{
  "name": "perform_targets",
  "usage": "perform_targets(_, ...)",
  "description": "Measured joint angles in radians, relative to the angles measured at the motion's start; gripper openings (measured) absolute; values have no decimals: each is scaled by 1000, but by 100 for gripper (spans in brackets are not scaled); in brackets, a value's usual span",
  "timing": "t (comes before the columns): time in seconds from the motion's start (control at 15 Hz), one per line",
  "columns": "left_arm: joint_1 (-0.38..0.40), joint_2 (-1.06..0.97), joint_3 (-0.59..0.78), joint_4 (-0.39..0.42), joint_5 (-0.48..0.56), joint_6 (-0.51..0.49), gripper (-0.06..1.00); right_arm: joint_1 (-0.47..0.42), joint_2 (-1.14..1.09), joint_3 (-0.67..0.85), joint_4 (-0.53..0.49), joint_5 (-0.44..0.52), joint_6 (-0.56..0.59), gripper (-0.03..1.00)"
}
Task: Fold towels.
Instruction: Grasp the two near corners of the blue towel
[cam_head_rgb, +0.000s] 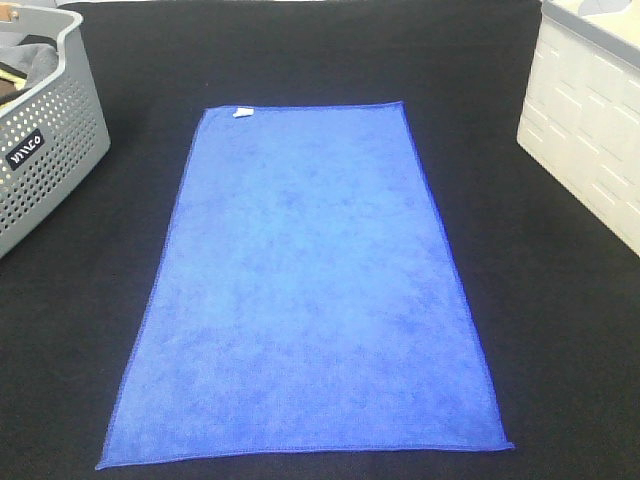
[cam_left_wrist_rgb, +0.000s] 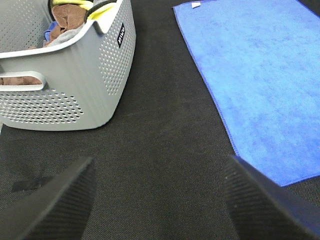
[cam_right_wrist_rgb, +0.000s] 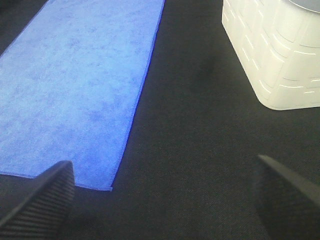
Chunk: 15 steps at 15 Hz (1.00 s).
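Blue towel (cam_head_rgb: 310, 290) lies spread flat and unfolded in the middle of the black surface (cam_head_rgb: 300, 60), its long sides running away from the high camera and its small white tag (cam_head_rgb: 241, 111) at the far left corner. All four stitched edges lie straight (the near right corner pokes out a little). Bare black surface runs down both long sides. On the left it separates the towel from a perforated grey basket (cam_head_rgb: 50, 150) holding crumpled cloths, on the right from a white ribbed bin (cam_head_rgb: 590, 130), and both containers stand well apart from the towel. We see neither arm from the high camera.

In the wrist views we find the left hand (cam_left_wrist_rgb: 157, 200) with its fingers (cam_left_wrist_rgb: 55, 205) spread wide, holding nothing, above the bare strip between the basket and the towel's left edge. The right hand (cam_right_wrist_rgb: 165, 195) is likewise spread wide and empty, above the bare surface just beside the towel's near right corner. One finger (cam_right_wrist_rgb: 42, 197) overlaps the towel's near edge in that view; it does not touch, being well above the towel.
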<state>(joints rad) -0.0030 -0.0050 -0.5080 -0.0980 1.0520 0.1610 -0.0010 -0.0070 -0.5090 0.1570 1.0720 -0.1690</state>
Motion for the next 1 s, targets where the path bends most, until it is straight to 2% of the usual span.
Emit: perform_targets(1.0,0,0,0,0,0,0,69,0,0,0,0,0,0,89)
